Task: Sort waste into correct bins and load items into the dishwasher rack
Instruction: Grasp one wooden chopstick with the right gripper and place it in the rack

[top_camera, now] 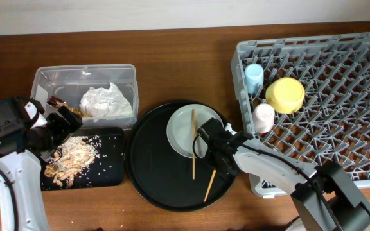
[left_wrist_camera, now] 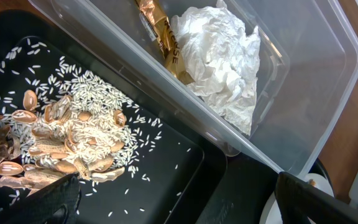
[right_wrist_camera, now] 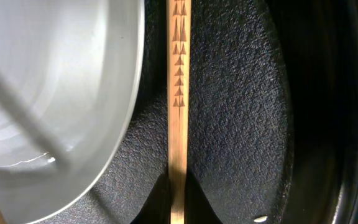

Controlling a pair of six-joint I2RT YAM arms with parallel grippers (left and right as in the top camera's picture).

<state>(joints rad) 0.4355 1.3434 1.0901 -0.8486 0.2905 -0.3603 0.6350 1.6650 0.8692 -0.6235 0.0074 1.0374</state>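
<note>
My left gripper [top_camera: 61, 125] [left_wrist_camera: 182, 199] is open and empty, well above the shallow black tray [top_camera: 108, 174] [left_wrist_camera: 166, 165], which holds the tan food scraps [top_camera: 69, 157] [left_wrist_camera: 61, 143]. The clear tub [top_camera: 85, 72] [left_wrist_camera: 328, 93] holds the white napkin [top_camera: 108, 101] [left_wrist_camera: 222, 62] and the brown-and-gold wrapper [top_camera: 66, 106] [left_wrist_camera: 160, 34]. My right gripper [top_camera: 212, 149] [right_wrist_camera: 178, 183] is shut on a chopstick [top_camera: 209, 187] [right_wrist_camera: 179, 93] beside the white plate [top_camera: 180, 131] [right_wrist_camera: 55, 93]. The other chopstick [top_camera: 193, 160] lies across the plate. The rack [top_camera: 339, 128] holds the blue cup [top_camera: 254, 77], pink cup [top_camera: 263, 118] and yellow bowl [top_camera: 285, 95].
The plate and chopsticks rest on a big round black tray [top_camera: 149, 173] [right_wrist_camera: 241, 112] between the bins and the rack. Its raised rim lies close to the rack's left wall. The wooden table runs to a white wall at the back.
</note>
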